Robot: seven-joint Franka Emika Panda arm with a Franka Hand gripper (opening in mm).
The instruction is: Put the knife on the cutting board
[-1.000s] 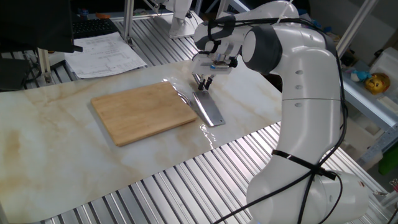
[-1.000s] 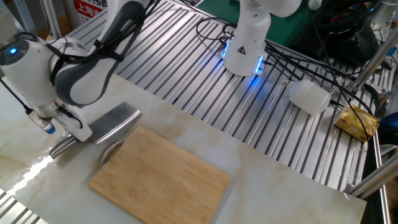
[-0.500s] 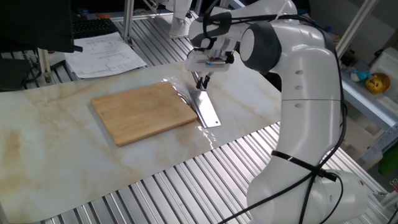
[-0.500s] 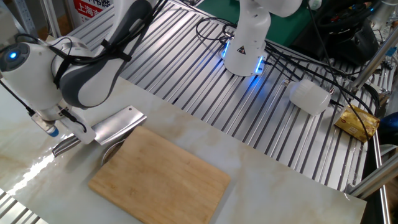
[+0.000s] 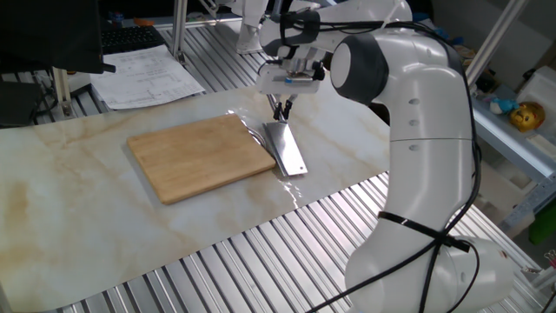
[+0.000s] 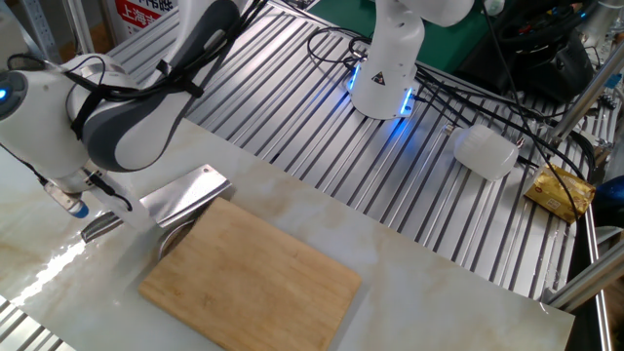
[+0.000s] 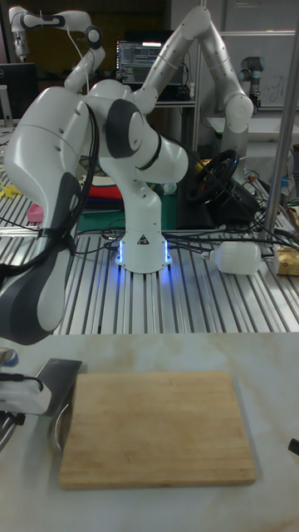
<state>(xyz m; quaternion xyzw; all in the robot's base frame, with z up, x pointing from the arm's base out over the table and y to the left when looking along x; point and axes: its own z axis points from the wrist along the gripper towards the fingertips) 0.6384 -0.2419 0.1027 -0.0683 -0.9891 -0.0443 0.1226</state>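
While the gripper (image 5: 281, 111) pinches its handle, the knife (image 5: 287, 149) slants just beside the cutting board (image 5: 201, 156)

knife (image 5: 286, 149) higher, nearer board (image 5: 201, 156)

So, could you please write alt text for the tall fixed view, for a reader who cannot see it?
A light-brown wooden cutting board lies flat on a pale marble-patterned table, with a shiny metal knife just off its left edge. The white robot arm fills the left side. Its white base, lit blue, stands behind.
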